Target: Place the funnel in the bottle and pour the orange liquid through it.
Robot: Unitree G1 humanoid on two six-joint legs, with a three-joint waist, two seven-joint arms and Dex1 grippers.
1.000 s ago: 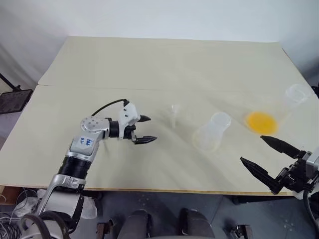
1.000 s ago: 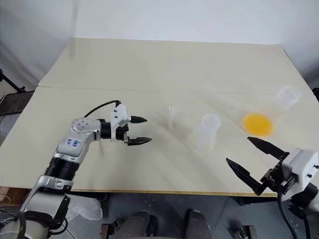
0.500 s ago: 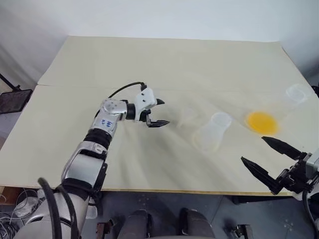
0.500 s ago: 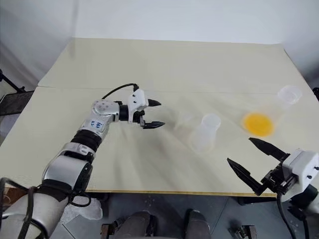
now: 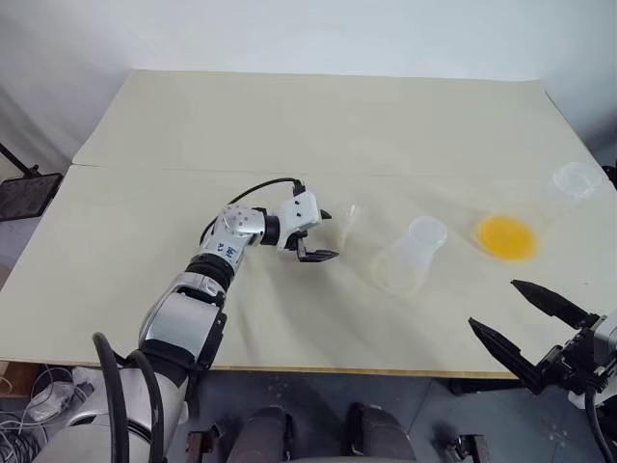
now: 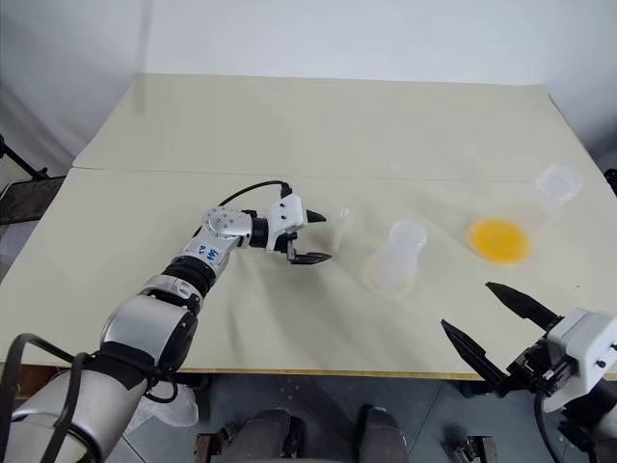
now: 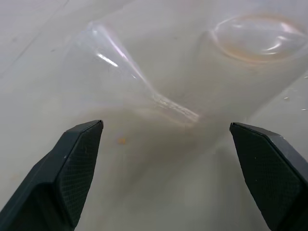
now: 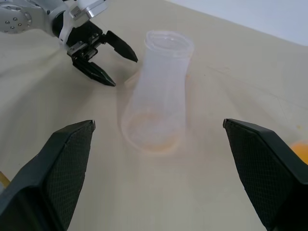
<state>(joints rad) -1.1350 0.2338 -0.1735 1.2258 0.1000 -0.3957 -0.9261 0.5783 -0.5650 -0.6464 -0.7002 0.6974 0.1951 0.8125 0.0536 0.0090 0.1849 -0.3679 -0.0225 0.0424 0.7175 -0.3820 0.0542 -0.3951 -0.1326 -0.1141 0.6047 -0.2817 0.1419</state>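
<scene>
The bottle (image 5: 410,256) is the landmark: frosted, whitish plastic, wide-mouthed and flaring to a broader base, upright near the middle of the counter (image 5: 289,125). Just to its left lies the funnel (image 5: 349,220), clear and nearly colourless, its thin spout and wide rim faint against the surface; in the left wrist view it (image 7: 130,82) reads as little more than a few bright highlights. To the right of the bottle sits the orange liquid (image 5: 506,237), a bright yellow-orange disc seen through a clear flask whose walls are hard to trace; its pale round mouth (image 5: 576,179) shows farther right, near the counter's edge.

The left end effector (image 5: 325,234) hangs just left of the funnel, black fingers spread wide, holding nothing. The right end effector (image 5: 533,320) is at the counter's near edge, right of the bottle, also wide and empty, partly cut off by the frame.

The counter is matte cream with a seam across it. Behind it stands a plain pale wall.
</scene>
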